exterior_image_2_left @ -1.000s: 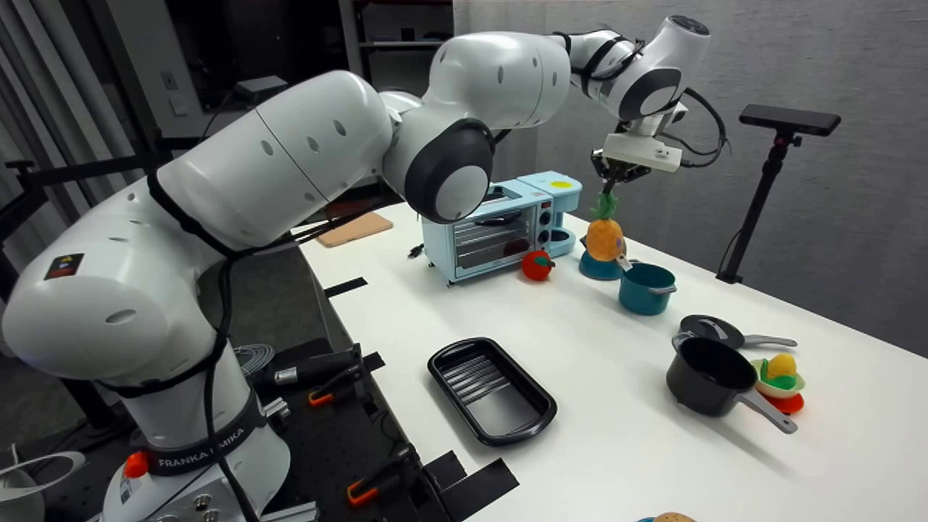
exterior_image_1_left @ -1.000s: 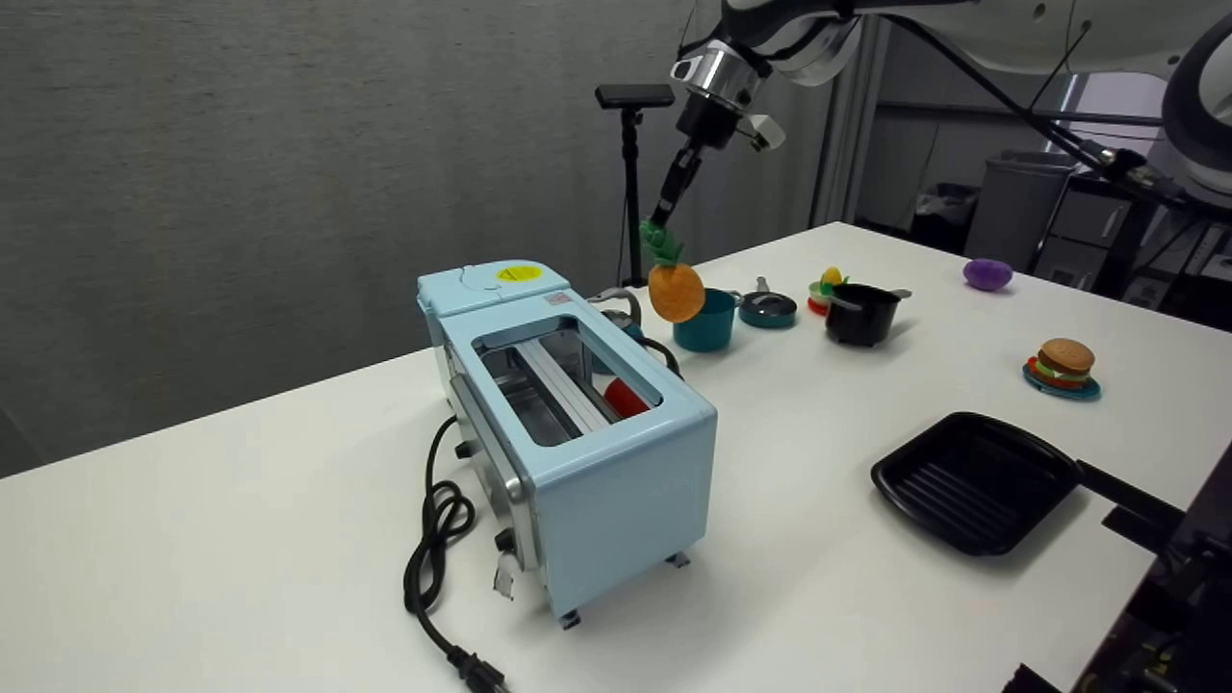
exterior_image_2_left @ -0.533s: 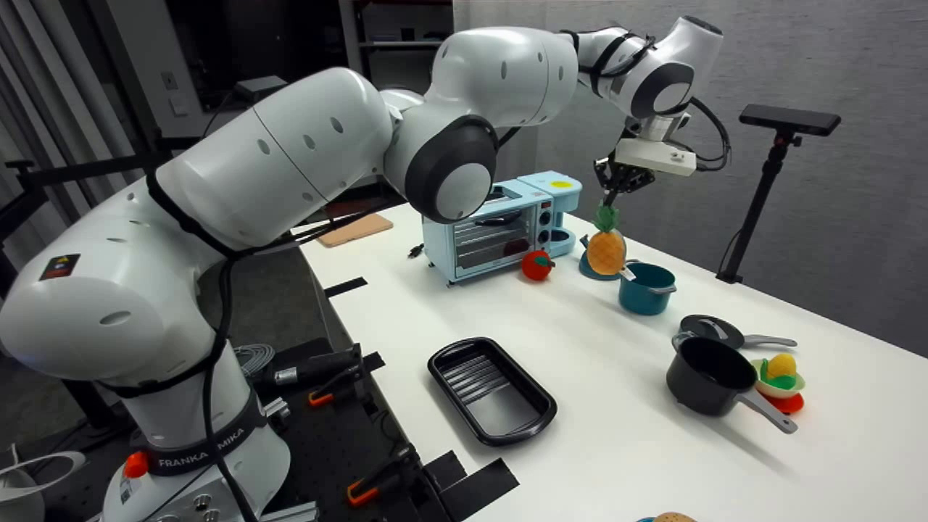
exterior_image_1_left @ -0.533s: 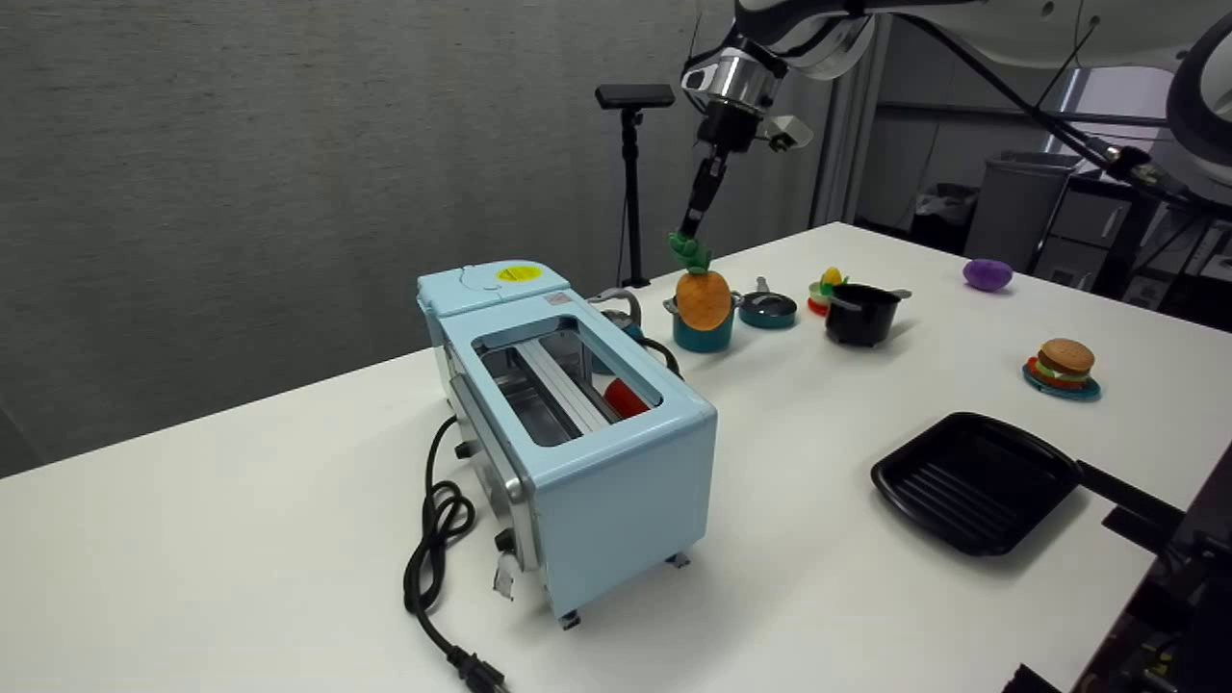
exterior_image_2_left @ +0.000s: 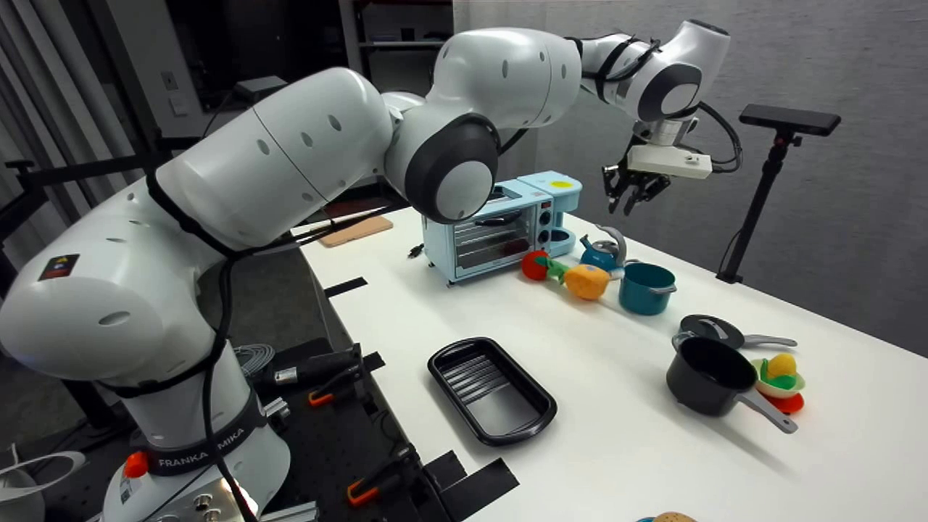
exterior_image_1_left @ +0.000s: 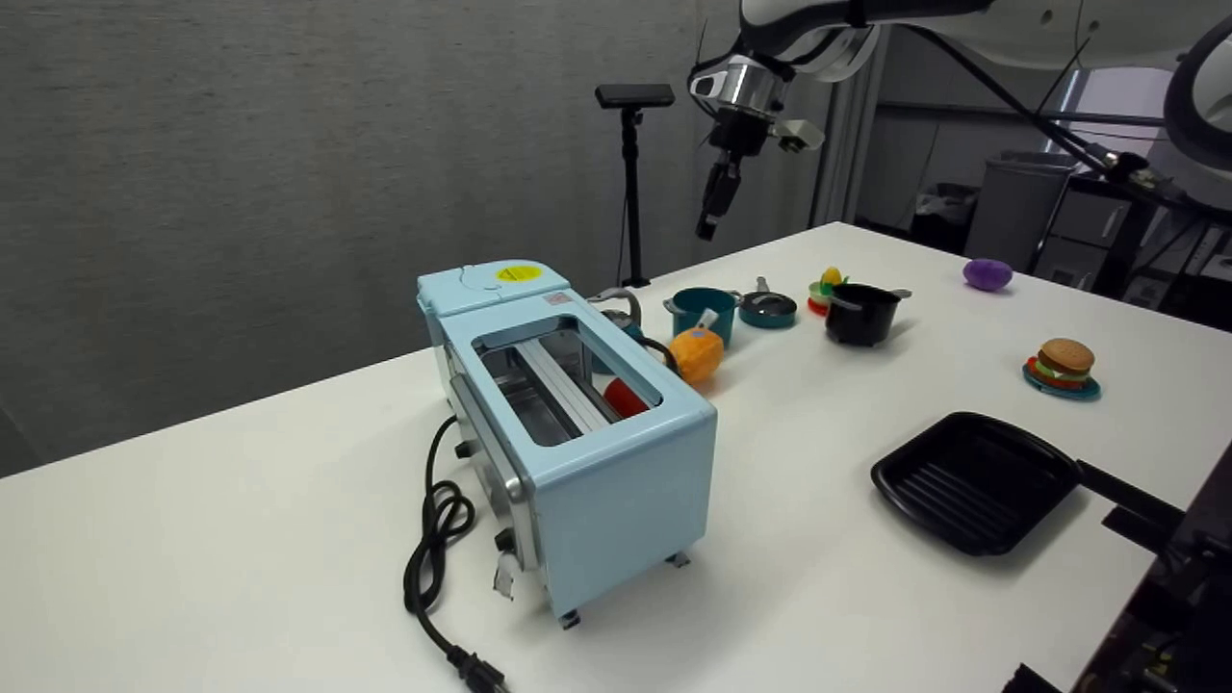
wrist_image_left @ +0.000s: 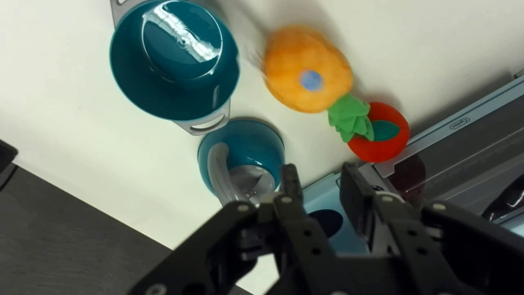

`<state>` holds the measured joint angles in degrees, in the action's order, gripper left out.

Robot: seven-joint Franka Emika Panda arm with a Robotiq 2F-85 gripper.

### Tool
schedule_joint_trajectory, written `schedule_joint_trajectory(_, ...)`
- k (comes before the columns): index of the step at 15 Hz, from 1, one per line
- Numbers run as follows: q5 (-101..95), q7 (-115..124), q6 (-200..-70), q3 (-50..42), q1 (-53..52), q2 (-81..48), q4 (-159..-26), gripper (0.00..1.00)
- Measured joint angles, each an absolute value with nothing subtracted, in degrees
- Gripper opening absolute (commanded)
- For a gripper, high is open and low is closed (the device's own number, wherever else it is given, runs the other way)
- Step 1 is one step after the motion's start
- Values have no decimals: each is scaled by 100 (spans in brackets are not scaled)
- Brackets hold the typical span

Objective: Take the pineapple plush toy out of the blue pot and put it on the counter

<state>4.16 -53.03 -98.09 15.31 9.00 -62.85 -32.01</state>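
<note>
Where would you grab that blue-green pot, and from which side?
Probably by the rim, on the side away from the pineapple toy, coming straight down: the pot stands upright and open, so the pincer could straddle that thin edge.

Room: abv pineapple (wrist_image_left: 315, 61) | Obst: blue pot (wrist_image_left: 174, 67) + red toy (wrist_image_left: 380, 146) either end; kettle (wrist_image_left: 251, 145) nr

Light-blue toaster oven (exterior_image_1_left: 606, 491), red toy (exterior_image_2_left: 533, 265) just beside it, black square pan (exterior_image_1_left: 972, 481), toy burger (exterior_image_1_left: 1065, 358).
</note>
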Motion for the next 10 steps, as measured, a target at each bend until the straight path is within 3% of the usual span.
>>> schedule_joint_trajectory(4, 416, -5357, -9809, 1517, 959, -6270, -3201, 95)
schedule_joint_trajectory(5, 416, -5363, -9809, 1517, 974, -6262, -3201, 78)
schedule_joint_trajectory(7, 416, -5364, -9809, 1512, 999, -6245, -3201, 93)
schedule_joint_trajectory(10, 416, -5365, -9809, 1510, 1006, -6238, -3201, 95)
